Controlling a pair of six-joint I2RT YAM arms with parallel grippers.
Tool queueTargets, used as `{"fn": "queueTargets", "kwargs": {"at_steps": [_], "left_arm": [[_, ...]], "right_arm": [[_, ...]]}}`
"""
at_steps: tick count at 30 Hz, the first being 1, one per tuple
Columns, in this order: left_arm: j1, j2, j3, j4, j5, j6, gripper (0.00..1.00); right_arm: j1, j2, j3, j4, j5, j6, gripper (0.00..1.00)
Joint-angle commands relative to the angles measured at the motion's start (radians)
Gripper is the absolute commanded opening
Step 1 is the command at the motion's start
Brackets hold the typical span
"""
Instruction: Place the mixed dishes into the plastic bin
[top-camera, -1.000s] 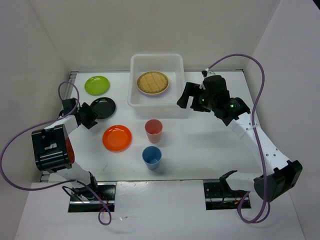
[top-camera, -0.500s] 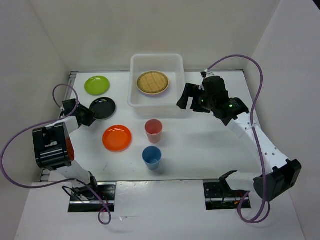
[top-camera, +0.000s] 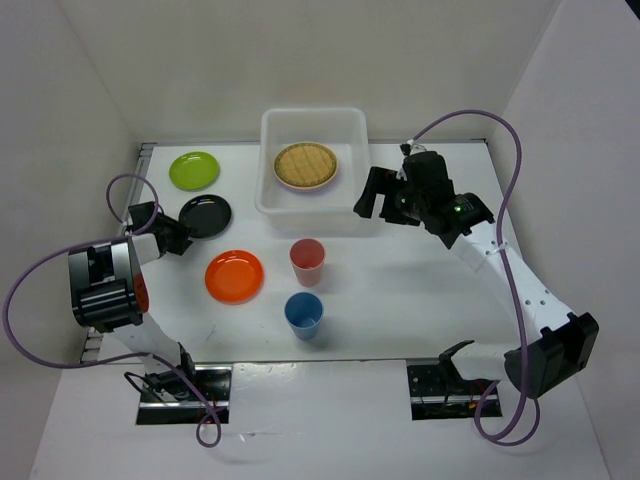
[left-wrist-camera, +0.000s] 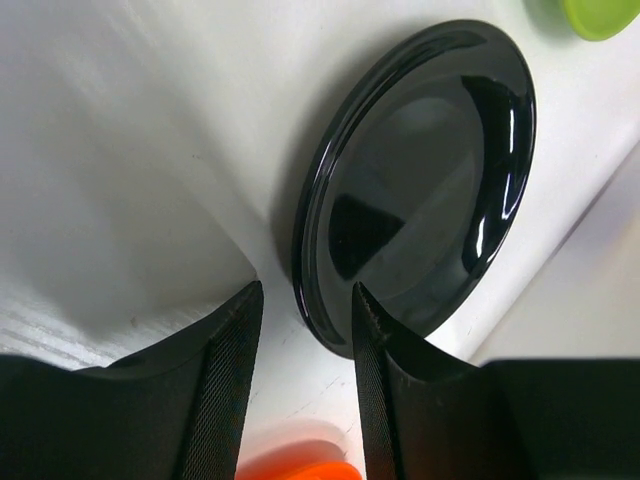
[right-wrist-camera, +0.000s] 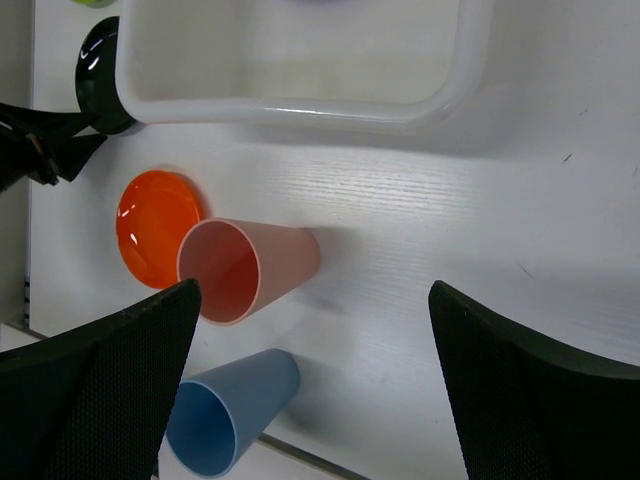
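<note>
The white plastic bin (top-camera: 270, 130) stands at the back centre with the woven bamboo plate (top-camera: 306, 165) inside, a lavender rim showing under it. The lime green plate (top-camera: 194, 170), black plate (top-camera: 206, 215), orange plate (top-camera: 235, 276), pink cup (top-camera: 307, 262) and blue cup (top-camera: 304, 315) sit on the table. My left gripper (top-camera: 170, 236) is open, its tips at the black plate's (left-wrist-camera: 420, 180) near-left rim (left-wrist-camera: 305, 300). My right gripper (top-camera: 386, 196) hangs open and empty right of the bin, above the cups (right-wrist-camera: 315, 300). No pale yellow plate is in view.
White walls close in the table on the left, back and right. In the right wrist view the bin's front wall (right-wrist-camera: 300, 108) lies at the top, with the pink cup (right-wrist-camera: 250, 270), blue cup (right-wrist-camera: 225, 415) and orange plate (right-wrist-camera: 155, 225) below it.
My left gripper has shifted slightly left and settled at the black plate's rim. The right arm has barely moved. No dish has moved.
</note>
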Motion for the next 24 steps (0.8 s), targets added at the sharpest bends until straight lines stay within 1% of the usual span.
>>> {"fn": "queueTargets", "kwargs": {"at_steps": [1, 2, 3, 4, 6, 7, 9, 10, 12, 14, 18, 19, 24], "left_arm": [[0.003, 0.028, 0.029, 0.019, -0.038, -0.019, 0.48], [0.003, 0.037, 0.029, 0.019, -0.038, -0.028, 0.48], [0.003, 0.037, 0.029, 0.019, -0.038, -0.028, 0.46], [0.003, 0.037, 0.029, 0.028, -0.038, -0.028, 0.41], [0.003, 0.046, 0.029, 0.028, -0.038, -0.037, 0.36], [0.003, 0.057, 0.029, 0.037, -0.038, -0.037, 0.31], [0.003, 0.066, 0.029, 0.037, -0.038, -0.037, 0.27], [0.003, 0.066, 0.029, 0.037, -0.038, -0.037, 0.27], [0.003, 0.076, 0.029, 0.048, -0.047, -0.037, 0.24], [0.003, 0.076, 0.029, 0.048, -0.047, -0.037, 0.19], [0.003, 0.065, 0.029, 0.048, -0.047, -0.037, 0.02], [0.003, 0.065, 0.029, 0.039, -0.047, -0.037, 0.0], [0.003, -0.035, 0.029, -0.026, -0.047, -0.016, 0.0]], "right_arm": [[-0.008, 0.014, 0.016, 0.033, 0.002, -0.016, 0.99], [-0.008, 0.014, 0.016, 0.033, 0.002, -0.016, 0.99], [-0.008, 0.014, 0.016, 0.033, 0.002, -0.016, 0.99], [-0.008, 0.014, 0.016, 0.033, 0.002, -0.007, 0.99], [-0.008, 0.014, 0.016, 0.033, 0.002, -0.007, 0.99], [-0.008, 0.014, 0.025, 0.033, 0.002, -0.007, 0.99], [-0.008, 0.014, 0.025, 0.033, 0.011, -0.007, 0.99], [-0.008, 0.023, 0.025, 0.033, 0.011, -0.007, 0.99], [-0.008, 0.023, 0.025, 0.033, 0.011, -0.007, 0.99], [-0.008, 0.023, 0.025, 0.033, 0.011, -0.007, 0.99], [-0.008, 0.023, 0.025, 0.033, 0.011, -0.007, 0.99], [-0.008, 0.023, 0.025, 0.033, 0.011, -0.007, 0.99], [-0.008, 0.023, 0.035, 0.033, 0.011, -0.007, 0.99]]}}
